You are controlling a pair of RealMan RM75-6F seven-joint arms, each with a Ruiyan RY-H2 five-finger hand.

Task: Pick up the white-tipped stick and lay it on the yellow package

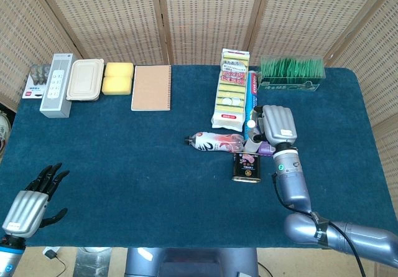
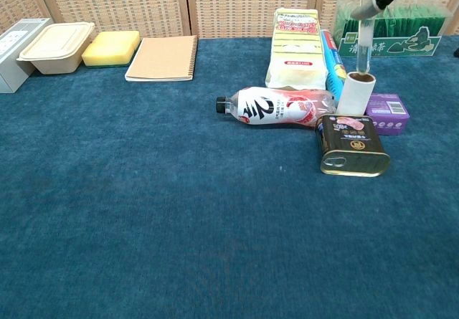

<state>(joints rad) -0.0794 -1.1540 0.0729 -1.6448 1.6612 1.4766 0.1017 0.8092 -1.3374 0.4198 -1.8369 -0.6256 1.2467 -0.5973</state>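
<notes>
The right hand grasped the white-tipped stick upright above the roll, beside the yellow package. The left hand lay released.

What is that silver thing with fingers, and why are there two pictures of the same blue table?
It's a robot with two arms, and each arm ends in a hand. Both pictures come from the robot's own cameras: one up at its head looking down, one at its chest looking across. The right hand holds a white-tipped stick above a little white roll. The left hand waits near the table's corner, holding nothing. On the blue table lie a bottle, a tin can, a purple box, a notebook and the yellow package, where the stick should go.
</notes>
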